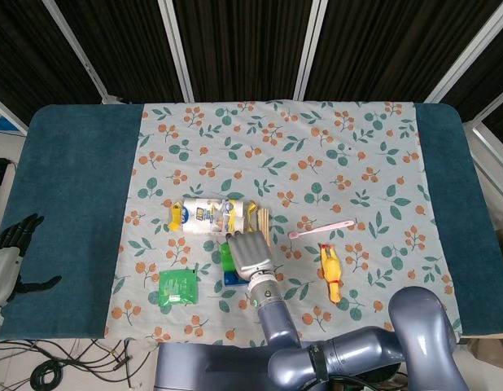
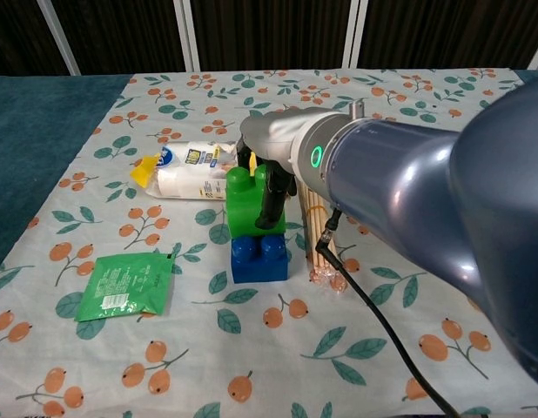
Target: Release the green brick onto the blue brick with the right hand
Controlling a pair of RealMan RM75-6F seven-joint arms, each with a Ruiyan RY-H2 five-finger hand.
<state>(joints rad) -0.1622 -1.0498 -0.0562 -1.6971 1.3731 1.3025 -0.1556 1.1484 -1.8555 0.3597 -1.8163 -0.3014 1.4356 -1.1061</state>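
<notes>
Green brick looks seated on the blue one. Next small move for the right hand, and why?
Probably open the fingers and let go. In the chest view the green brick sits toward the back of the blue brick, while the right hand grips it from above, dark fingers down its front face. Lifting first would likely pull it off.

Green brick (image 2: 249,205) sits upright atop the blue brick (image 2: 258,259).
</notes>
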